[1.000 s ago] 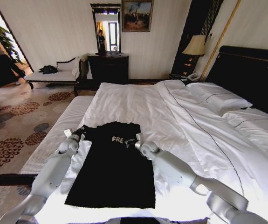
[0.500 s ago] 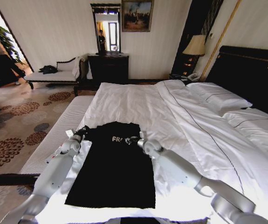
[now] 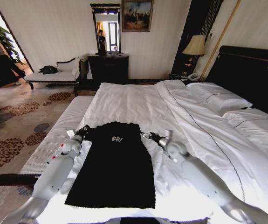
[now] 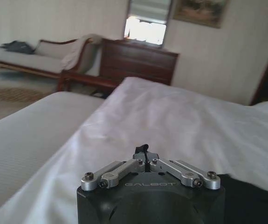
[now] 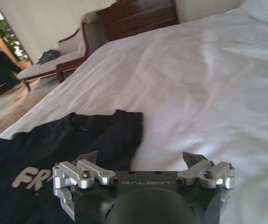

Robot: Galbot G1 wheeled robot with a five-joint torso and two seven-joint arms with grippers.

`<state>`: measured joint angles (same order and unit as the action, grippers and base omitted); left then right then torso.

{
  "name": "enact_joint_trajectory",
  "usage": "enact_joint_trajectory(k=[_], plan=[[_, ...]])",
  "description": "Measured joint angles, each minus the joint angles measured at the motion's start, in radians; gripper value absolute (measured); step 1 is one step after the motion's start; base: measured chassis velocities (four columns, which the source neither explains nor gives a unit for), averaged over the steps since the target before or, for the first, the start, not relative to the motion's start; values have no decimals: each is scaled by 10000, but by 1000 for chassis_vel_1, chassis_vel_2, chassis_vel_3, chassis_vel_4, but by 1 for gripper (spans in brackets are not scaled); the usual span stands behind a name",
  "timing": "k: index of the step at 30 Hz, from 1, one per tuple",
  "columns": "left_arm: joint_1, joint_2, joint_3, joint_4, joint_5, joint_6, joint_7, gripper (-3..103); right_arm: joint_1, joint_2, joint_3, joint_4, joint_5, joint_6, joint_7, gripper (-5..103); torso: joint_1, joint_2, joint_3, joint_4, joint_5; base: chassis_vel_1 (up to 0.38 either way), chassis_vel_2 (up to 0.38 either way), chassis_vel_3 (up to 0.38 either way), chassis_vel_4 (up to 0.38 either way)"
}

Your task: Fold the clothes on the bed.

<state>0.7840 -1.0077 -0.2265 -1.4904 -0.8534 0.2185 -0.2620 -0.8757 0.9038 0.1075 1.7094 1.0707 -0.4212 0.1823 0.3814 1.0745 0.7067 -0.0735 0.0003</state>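
From the head we look forward and down the bed [image 3: 138, 102] toward the far wall. Both wrist cameras sit low over the sheets, facing that same wall; all three share the dresser [image 4: 138, 58].

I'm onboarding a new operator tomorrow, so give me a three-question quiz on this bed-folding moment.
1. True or false: the right gripper is clamped on the black T-shirt.
2. Which gripper has its fingers closed together at the shirt's shoulder? A) the left gripper B) the right gripper C) both
3. Fill in: the shirt lies on the bed's white ____.

Key
1. False: its jaws stand open over the white sheet, just beside the shirt's sleeve fold.
2. A. Whether it pinches fabric cannot be seen.
3. Sheet.
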Motion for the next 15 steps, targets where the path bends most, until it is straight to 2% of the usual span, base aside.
enact_joint_trajectory(k=[7,9,11,15], plan=[[-152,175,970,-613,305,46,-36,0,-687,-17,899,199,-18,2,9,100,0,0,0,1,-1,0,0,0,0],[-266,384,1699,-825,572,57,-29,0,-1118,-67,1455,373,-19,2,10,100,1,0,0,1,-2,0,0,0,0],[-293,438,1877,-857,645,58,-9,0,-1225,-89,1580,423,-21,2,7,100,0,0,0,1,0,0,0,0,0],[-595,752,3005,-961,1019,50,125,0,-1628,-212,2120,631,-25,3,-17,100,0,0,0,1,-2,0,0,0,0]])
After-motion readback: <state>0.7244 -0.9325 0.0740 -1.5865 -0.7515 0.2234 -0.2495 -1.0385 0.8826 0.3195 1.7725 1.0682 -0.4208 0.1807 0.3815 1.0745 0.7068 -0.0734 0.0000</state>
